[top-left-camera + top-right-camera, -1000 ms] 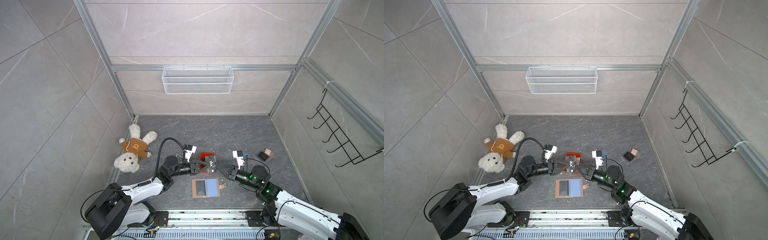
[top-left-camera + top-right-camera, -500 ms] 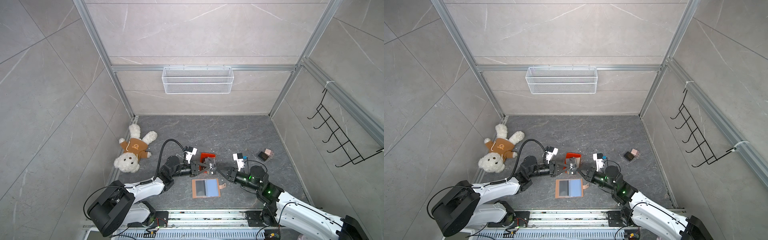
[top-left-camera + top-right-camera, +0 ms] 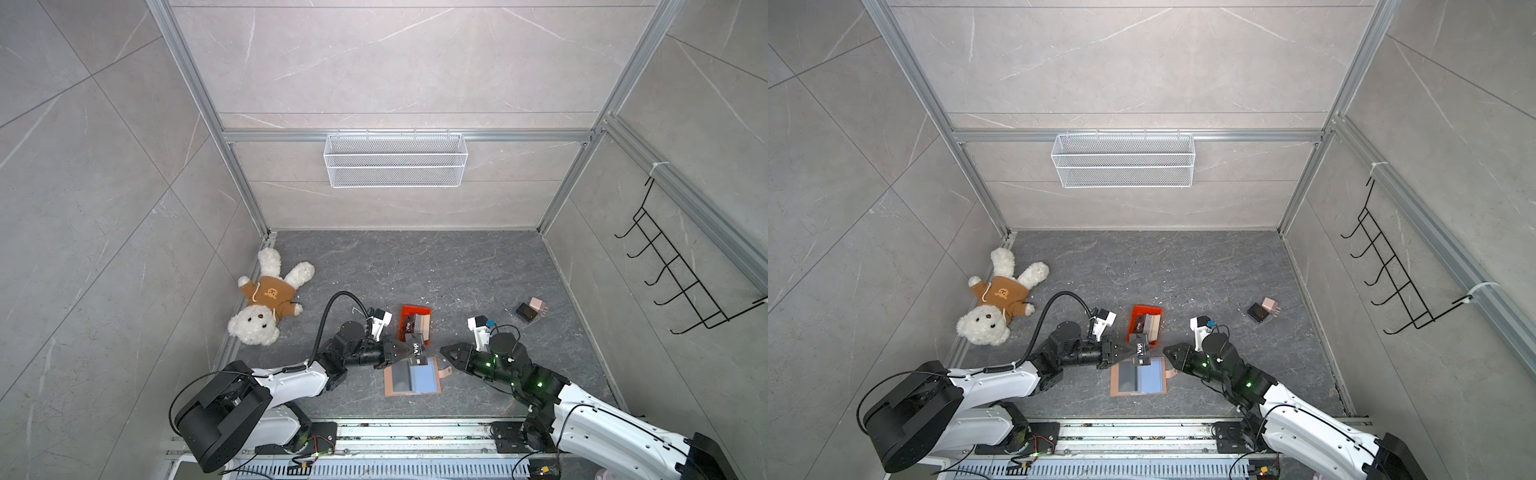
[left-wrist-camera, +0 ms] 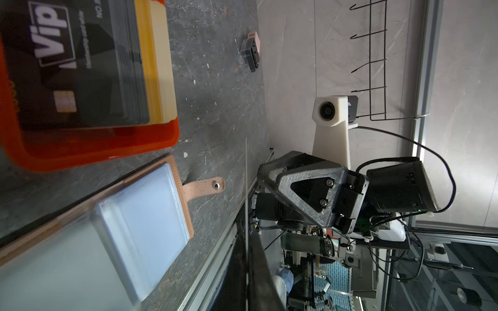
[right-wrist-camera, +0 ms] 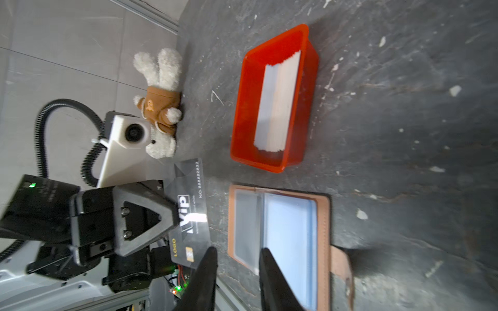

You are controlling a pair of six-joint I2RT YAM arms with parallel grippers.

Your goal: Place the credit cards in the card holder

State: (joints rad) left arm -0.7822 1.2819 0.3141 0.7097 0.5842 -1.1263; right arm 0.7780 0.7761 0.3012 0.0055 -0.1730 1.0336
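Left gripper clamps a black VIP card over the open card holder; right gripper, jaws parted, apparently empty, stands beside the snap tab. Align card edge with sleeve mouth.

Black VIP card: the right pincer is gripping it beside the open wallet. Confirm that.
Wrong on one point: the left pincer grips the black VIP card beside the open wallet. The right pincer stands open and empty, as the right wrist view shows.
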